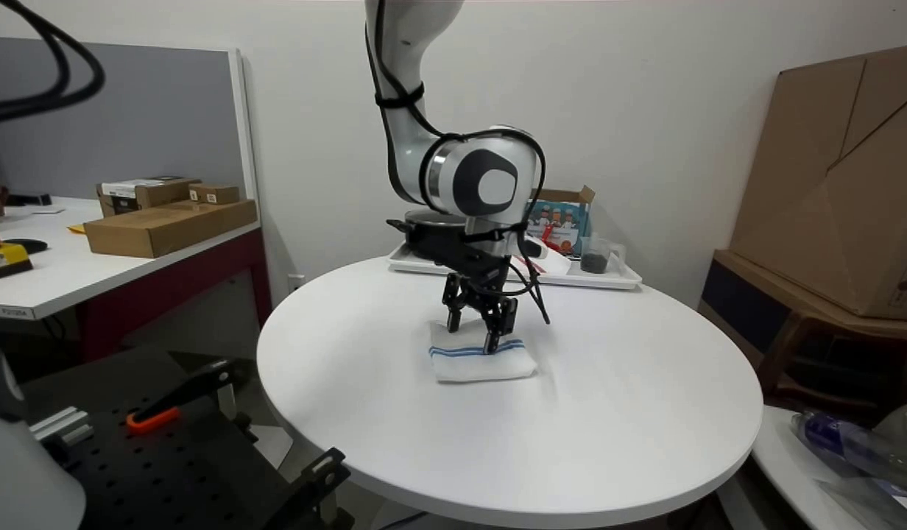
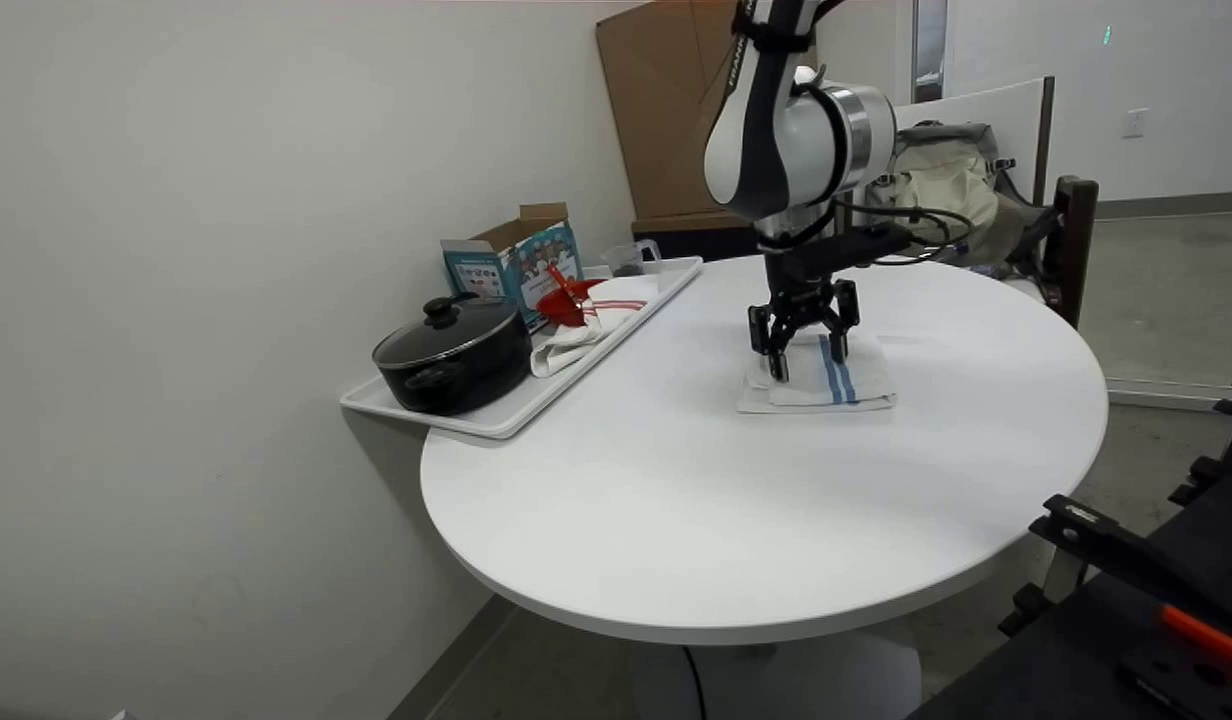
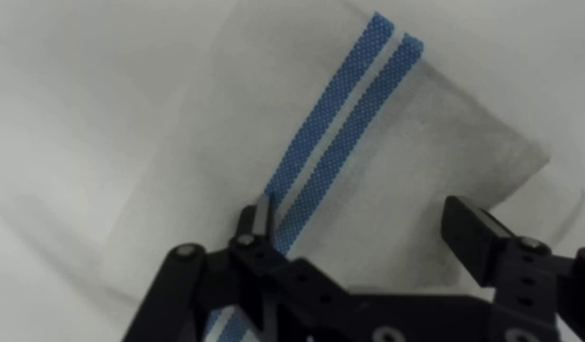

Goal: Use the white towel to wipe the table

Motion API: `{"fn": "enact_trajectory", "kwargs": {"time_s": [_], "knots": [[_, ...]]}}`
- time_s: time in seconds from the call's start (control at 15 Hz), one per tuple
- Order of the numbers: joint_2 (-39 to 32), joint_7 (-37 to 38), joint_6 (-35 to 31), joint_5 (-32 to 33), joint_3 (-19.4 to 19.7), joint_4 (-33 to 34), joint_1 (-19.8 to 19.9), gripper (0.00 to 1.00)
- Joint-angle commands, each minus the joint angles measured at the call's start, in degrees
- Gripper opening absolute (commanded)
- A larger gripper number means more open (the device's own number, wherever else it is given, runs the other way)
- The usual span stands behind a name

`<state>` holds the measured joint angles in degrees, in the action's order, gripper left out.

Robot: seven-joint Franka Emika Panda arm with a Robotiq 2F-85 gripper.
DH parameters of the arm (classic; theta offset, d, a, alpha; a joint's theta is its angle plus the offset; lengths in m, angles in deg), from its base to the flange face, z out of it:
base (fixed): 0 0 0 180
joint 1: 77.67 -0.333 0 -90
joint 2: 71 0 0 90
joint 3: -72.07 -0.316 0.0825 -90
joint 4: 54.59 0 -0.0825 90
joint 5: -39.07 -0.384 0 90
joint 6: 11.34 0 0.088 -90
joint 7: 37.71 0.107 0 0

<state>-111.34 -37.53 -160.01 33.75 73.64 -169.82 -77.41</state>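
Observation:
A folded white towel with two blue stripes lies flat on the round white table. The towel also shows in an exterior view and fills most of the wrist view. My gripper points down over the towel with its fingers spread apart. In an exterior view my gripper has both fingertips at the cloth. In the wrist view one finger of the gripper is by the blue stripes and the other near a towel edge. No cloth is pinched between the fingers. Whether the fingertips press on the towel I cannot tell.
A white tray at the table's wall side holds a black lidded pot, an opened box, a red item, a red-striped white cloth and a clear cup. A cardboard box stands beyond the table.

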Motion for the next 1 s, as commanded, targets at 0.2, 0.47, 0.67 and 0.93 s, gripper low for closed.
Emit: {"fn": "enact_trajectory", "kwargs": {"time_s": [0.2, 0.47, 0.67, 0.93], "knots": [[-2.2, 1.4, 0.0, 4.5, 1.8, 3.5, -1.3, 0.35], [-2.1, 1.1, 0.4, 5.0, 1.4, 3.8, -1.1, 0.07], [-2.5, 0.5, 1.4, 4.6, 1.0, 4.1, -0.4, 0.02], [-2.5, -1.3, 3.0, 3.8, 0.4, 4.8, 1.8, 0.08]]}}
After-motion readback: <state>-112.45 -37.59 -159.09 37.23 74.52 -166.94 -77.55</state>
